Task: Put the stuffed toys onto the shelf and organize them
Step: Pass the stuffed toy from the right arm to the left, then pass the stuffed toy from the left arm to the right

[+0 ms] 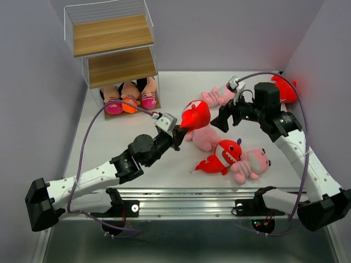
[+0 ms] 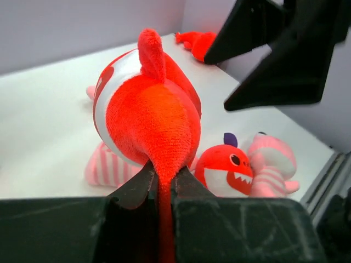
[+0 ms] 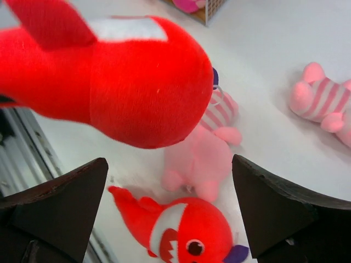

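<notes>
- The left arm (image 1: 98, 175) reaches forward; the left gripper (image 2: 162, 181) clamps the tail of a red shark (image 1: 196, 115), held above the table (image 1: 109, 142).
- The right arm (image 1: 293, 148) bends inward; the right gripper (image 1: 229, 118) gapes wide, empty, just beside the shark.
- Far left stands the shelf (image 1: 112, 35), well apart.

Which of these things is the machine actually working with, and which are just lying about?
Job: shelf; three dolls on its bottom tier; red shark in left pincer; two more sharks; three pink striped animals.
Just there: purple cables; metal rail; table.
</notes>
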You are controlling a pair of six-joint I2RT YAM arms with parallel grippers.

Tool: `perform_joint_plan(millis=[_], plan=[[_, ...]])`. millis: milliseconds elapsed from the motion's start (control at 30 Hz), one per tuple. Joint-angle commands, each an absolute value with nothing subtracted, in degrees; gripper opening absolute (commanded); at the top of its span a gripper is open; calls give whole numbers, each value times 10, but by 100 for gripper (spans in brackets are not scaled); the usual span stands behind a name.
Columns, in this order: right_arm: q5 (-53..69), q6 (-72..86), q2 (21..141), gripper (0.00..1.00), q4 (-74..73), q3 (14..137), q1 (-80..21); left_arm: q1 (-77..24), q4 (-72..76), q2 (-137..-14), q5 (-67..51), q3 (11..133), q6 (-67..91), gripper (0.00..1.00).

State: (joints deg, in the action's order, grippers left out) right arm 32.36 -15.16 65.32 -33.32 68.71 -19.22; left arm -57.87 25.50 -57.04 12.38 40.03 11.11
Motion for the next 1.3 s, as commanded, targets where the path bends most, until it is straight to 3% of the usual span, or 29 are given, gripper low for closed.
perform_joint_plan(millis=[0, 333, 833, 933, 967, 1000, 1100, 1133, 1167, 1200, 1233, 1267], plan=[[348, 30, 665, 100, -336, 746, -197, -636, 297, -545, 239, 377, -155, 0], [439, 314, 741, 100, -291, 798, -197, -760, 401, -604, 427, 377, -441, 0], [515, 410, 766, 99, -167, 708, -197, -808, 476, -692, 413, 417, -432, 0], [536, 445, 777, 94, -133, 686, -197, -821, 502, -723, 417, 424, -425, 0], [540, 451, 779, 90, -115, 681, -197, -828, 507, -731, 424, 425, -424, 0], [549, 453, 778, 75, -105, 671, -197, -830, 513, -743, 428, 426, -424, 0], [561, 426, 771, 51, -93, 667, -192, -831, 539, -756, 455, 429, -406, 0], [562, 405, 761, 33, -93, 669, -192, -831, 554, -758, 469, 425, -386, 0], [562, 393, 756, 25, -94, 670, -192, -831, 562, -758, 479, 423, -372, 1], [564, 382, 752, 8, -94, 671, -192, -831, 569, -756, 489, 422, -354, 12], [563, 372, 748, 1, -95, 671, -192, -831, 572, -754, 499, 419, -336, 24], [565, 359, 743, 1, -95, 673, -186, -831, 573, -751, 509, 417, -303, 40]])
